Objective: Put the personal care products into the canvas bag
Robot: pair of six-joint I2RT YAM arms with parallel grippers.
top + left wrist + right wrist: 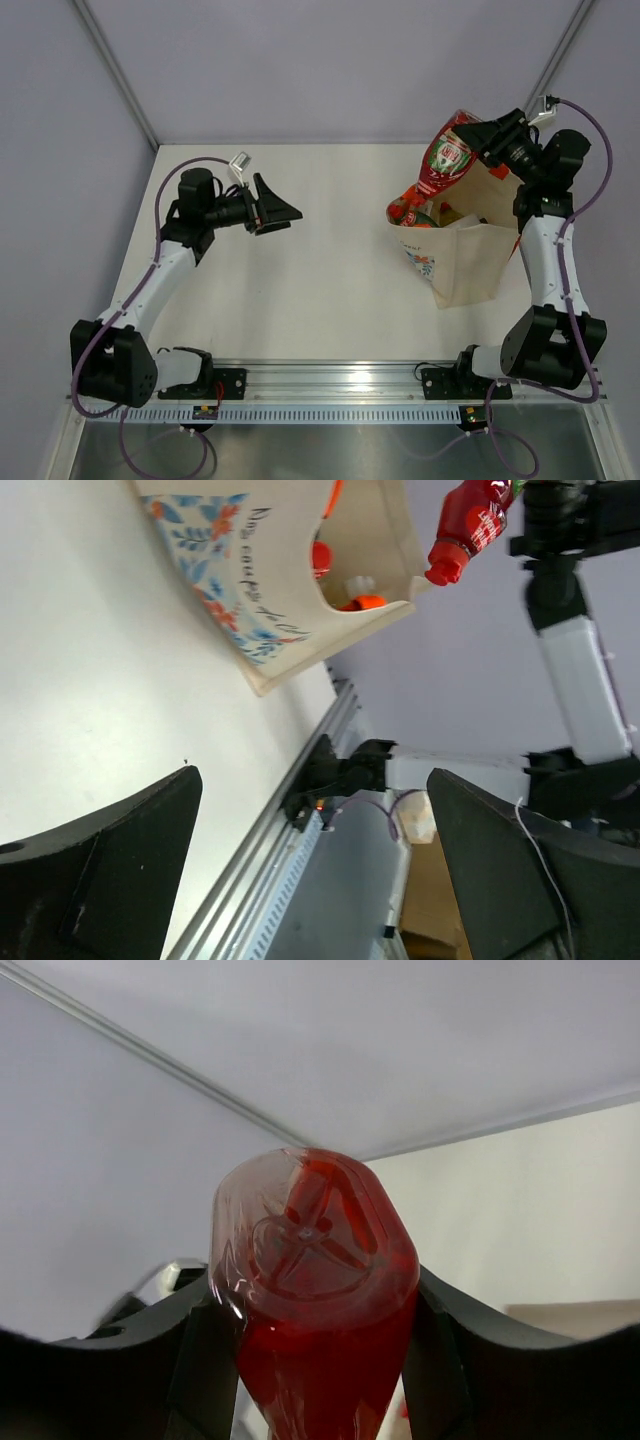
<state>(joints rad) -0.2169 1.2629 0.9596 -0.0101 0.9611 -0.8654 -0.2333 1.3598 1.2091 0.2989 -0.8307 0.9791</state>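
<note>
My right gripper [483, 142] is shut on the red bottle with a green label [447, 157] and holds it tilted, cap down, above the open mouth of the canvas bag [462, 258]. In the right wrist view the bottle's base [312, 1245] fills the space between my fingers [445, 1360]. The bag stands at the right, its floral print [225, 580] facing left. Red-capped bottles [408, 212] and a pale item show inside it [352, 588]. My left gripper [283, 213] is open and empty, raised over the table at the left, pointing at the bag.
A metal rail [340, 378] runs along the near edge of the white table [320, 290], with the arm bases on it. Grey walls close the back and sides.
</note>
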